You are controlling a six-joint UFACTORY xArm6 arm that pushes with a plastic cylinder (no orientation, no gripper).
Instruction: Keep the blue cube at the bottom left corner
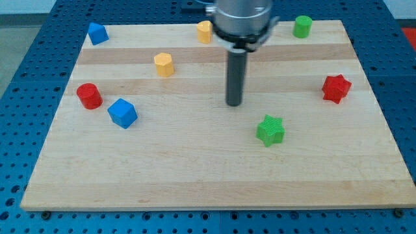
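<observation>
A light wooden board [214, 175] with visible grain is seen lying on a blue perforated table [26, 97]. A straight dark rod comes down from a grey cylindrical mount [242, 16] at the view's top centre, and my tip [234, 104] is placed near the middle of the board. No fingers are carried by this arm, so nothing can be opened, closed or held; the tip touches no block.

The blue plastic cube [122, 113] is found in the left half of the board, about at mid height and well apart from the tip, which stands to its right. It is turned a little, so that one corner points toward the view's bottom. The bottom left corner of the board lies well below it. Just beside the cube, up and to the left, a red plastic cylinder [89, 95] is standing, and a small gap can be seen between them.

A second blue block [97, 33] (its shape is not clear) is set at the top left corner. A yellow hexagonal block [164, 64] is placed up and left of the tip, and another yellow block [205, 31] is seen at the top edge, just beside the mount. A green cylinder [302, 26] stands near the top right. A red star-shaped block [336, 88] lies near the right edge, and a green star-shaped block [270, 130] is located below and to the right of the tip, near it.
</observation>
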